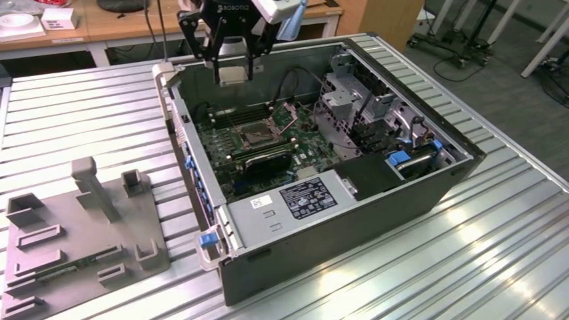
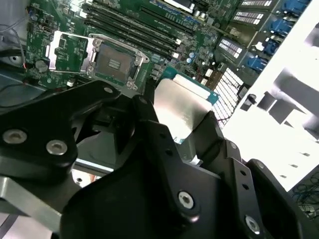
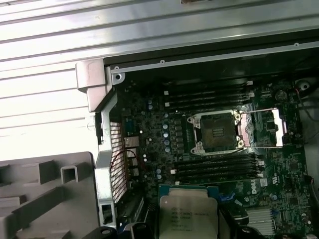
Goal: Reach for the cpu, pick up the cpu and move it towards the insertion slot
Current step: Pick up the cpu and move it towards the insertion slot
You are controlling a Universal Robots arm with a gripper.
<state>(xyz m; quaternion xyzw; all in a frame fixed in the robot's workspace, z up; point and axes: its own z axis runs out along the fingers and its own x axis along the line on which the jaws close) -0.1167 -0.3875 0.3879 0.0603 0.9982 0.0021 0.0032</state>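
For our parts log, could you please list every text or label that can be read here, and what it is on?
None can be quoted with confidence.
cpu, held in the gripper: printed lines, too blurred.
Gripper body: white lettering, too small.
Power supply label: too small.
White sticker beside that label: too small.
Motherboard: white markings, blurred.

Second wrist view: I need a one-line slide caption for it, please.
Gripper holding the cpu above the open computer case's green board, its insertion slot uncovered and empty.
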